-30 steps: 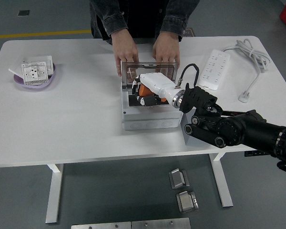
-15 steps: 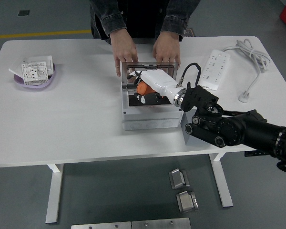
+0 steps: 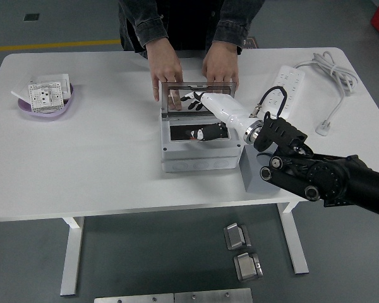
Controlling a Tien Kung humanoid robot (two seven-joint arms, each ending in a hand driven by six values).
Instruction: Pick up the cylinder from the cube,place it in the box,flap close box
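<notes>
The person (image 3: 189, 25) is cut off above the chest by the far edge, the robot's right arm (image 3: 341, 180) runs off the right edge, and the box (image 3: 199, 161) interior is dark, with only a bit of something orange showing inside besides the hand's fingers.

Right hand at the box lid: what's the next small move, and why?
Probably lift the hand out of the box and over the upright lid, to get behind it and flap it shut. The right hand is empty, fingers spread in front of the lid, and the box stands open. A person's hands rest behind the lid, so go slowly.
</notes>
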